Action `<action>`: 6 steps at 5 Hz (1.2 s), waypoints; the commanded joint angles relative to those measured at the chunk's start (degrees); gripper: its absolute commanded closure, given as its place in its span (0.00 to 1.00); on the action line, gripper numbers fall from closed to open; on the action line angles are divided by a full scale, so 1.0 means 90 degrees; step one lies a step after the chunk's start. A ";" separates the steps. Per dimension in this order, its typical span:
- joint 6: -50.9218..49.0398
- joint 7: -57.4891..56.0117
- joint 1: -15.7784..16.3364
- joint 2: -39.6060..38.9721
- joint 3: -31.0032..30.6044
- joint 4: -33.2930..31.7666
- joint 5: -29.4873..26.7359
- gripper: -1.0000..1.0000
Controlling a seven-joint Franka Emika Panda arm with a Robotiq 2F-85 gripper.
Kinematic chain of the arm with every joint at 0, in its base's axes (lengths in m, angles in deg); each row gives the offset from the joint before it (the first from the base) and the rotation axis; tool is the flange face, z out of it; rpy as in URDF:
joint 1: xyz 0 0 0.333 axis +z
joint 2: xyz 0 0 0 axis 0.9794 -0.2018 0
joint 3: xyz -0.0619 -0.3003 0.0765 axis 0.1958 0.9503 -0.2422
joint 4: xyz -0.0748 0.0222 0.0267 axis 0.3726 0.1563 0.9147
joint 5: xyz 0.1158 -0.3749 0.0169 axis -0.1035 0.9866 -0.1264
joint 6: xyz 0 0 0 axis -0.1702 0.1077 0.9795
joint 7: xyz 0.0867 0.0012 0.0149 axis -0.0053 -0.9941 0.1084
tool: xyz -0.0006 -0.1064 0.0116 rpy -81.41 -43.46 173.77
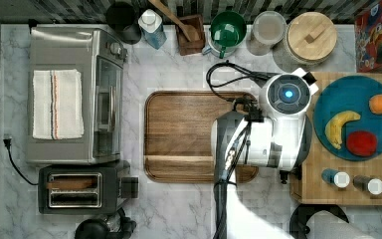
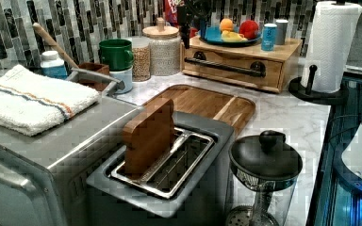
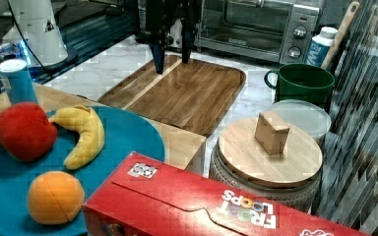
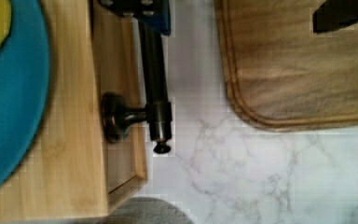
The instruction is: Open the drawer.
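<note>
The pincer (image 3: 172,55) hung spread above the brown tray (image 3: 177,93), with the closed drawer (image 2: 231,67) just beside it, its black bar handle (image 4: 154,74) running crosswise to the pull.

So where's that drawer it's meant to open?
In the left view, the light wooden drawer with the black bar handle sits at the counter's far end, under the blue plate, beside the paper towel roll.

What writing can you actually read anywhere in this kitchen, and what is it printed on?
"FROOT LOOPS": on the red cereal box, seen upside down in the right view.
Unreadable: the small square code patch on the same box.
Unreadable: the print on the blue label of the white-capped bottle by the toaster oven.
Unreadable: the small sticker on the white robot base.
</note>
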 commanded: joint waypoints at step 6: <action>0.1840 -0.1033 -0.0449 0.0087 0.0346 -0.1526 -0.0056 0.00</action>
